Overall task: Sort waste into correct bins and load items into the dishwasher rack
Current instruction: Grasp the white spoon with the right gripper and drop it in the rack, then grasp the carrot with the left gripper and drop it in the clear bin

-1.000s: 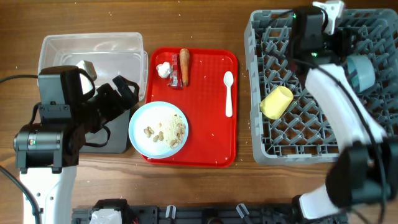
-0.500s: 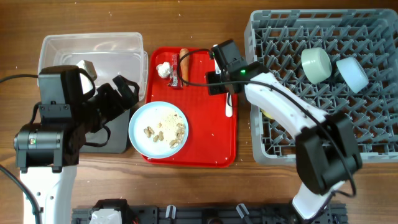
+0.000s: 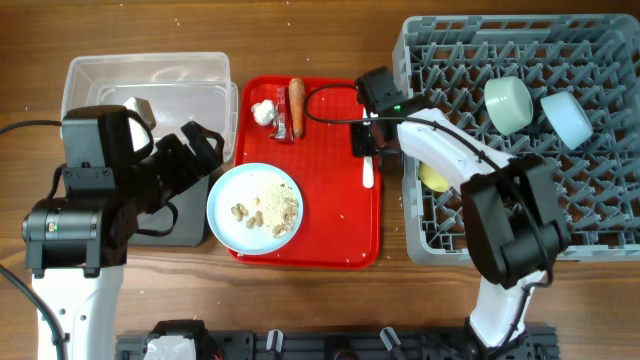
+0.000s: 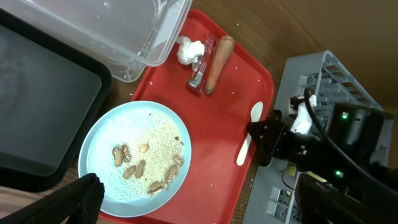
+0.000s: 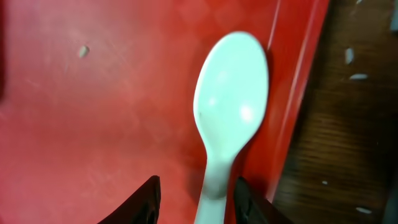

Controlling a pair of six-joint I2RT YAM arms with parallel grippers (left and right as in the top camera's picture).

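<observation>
While the right gripper hangs low over the red tray, its 2 fingers stand spread on either side of the handle of the white spoon. The spoon lies flat on the tray just beside its right-hand rim, and the pads are not clamped on it, though the one nearer the rim looks almost against the handle. From overhead, only the end of the handle shows past the gripper. The left gripper hangs by the bins with its fingers wide apart and nothing between them. The pale blue plate sits at the tray's near-left corner and carries the beige food scraps. At the tray's far edge the crumpled tissue, the red wrapper and the carrot piece lie close together. The clear tub and the black tray stand left of the red tray. In the grey dishwasher rack lie the yellow cup, the mint green bowl and the light blue bowl.
</observation>
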